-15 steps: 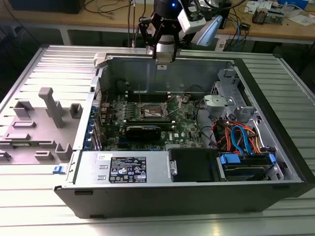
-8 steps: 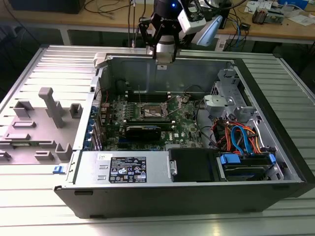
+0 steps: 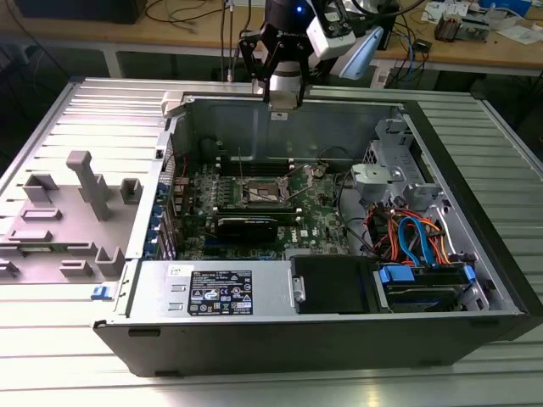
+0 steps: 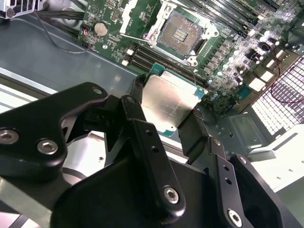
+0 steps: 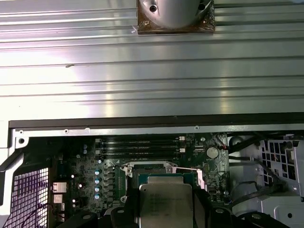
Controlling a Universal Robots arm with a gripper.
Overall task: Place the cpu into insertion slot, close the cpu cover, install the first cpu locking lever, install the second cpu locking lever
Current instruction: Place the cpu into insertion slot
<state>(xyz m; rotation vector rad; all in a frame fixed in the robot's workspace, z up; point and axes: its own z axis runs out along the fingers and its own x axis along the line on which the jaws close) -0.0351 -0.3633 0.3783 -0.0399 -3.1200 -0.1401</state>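
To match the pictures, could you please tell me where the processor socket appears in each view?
Exterior view: socket at the motherboard's middle.
Second wrist view: socket beyond the held chip.
First wrist view: socket partly behind the chip.
Shared landmark: memory slots beside it.

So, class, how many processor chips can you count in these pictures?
1. The chip is clamped in the gripper, clear of the green board; the board's socket is empty. Others could be hidden under parts.

Ribbed metal table [image 3: 51, 365] bears open computer case [image 3: 254, 339] and grey fixture [image 3: 86, 180].
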